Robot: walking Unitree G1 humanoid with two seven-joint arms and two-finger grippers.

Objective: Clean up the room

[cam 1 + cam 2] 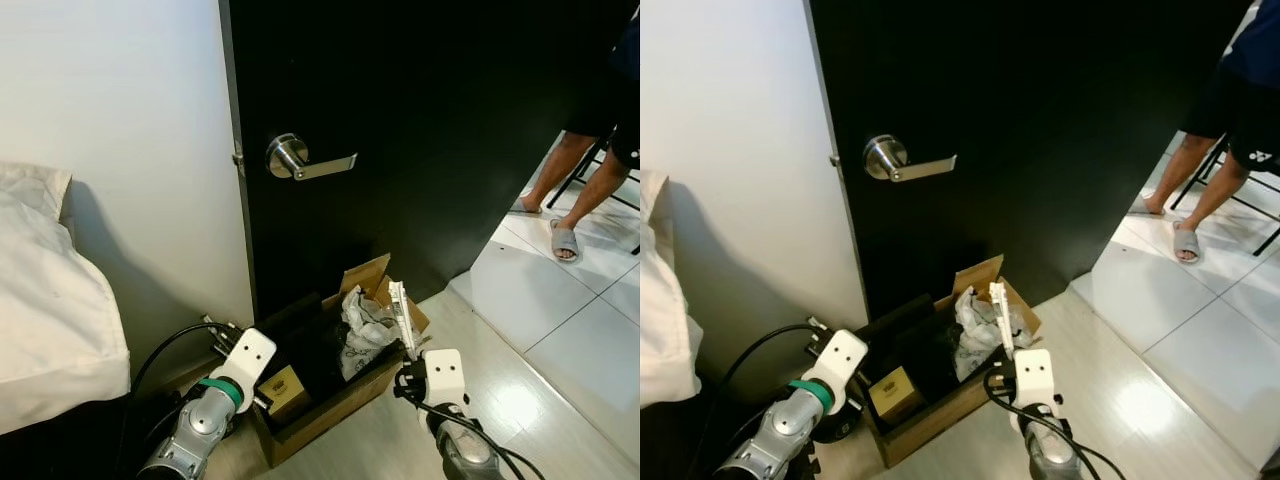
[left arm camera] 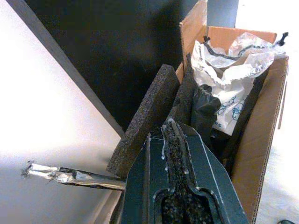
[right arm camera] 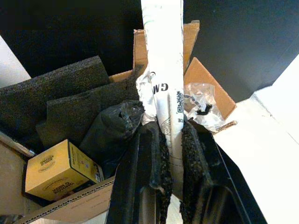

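1. A white printed wrapper (image 3: 163, 79) is clamped between the two black fingers (image 3: 149, 158) of the right gripper (image 3: 170, 161); it is held above an open cardboard box (image 3: 205, 79).
2. Dark foam slabs (image 3: 60, 98), a black bag (image 3: 110, 133), crumpled clear plastic (image 3: 201, 105) and a small yellow box (image 3: 60, 168) are seen inside.

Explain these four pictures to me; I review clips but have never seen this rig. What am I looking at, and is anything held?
This is a walking humanoid robot. The top two pictures come from its head camera; the other two look along each wrist's fingers. On the floor by a black door stands an open cardboard box holding dark foam sheets, crumpled plastic and a small yellow box. The right gripper is shut on a white flat packet above the box. The left gripper is shut, holding nothing. A person's legs show beyond.
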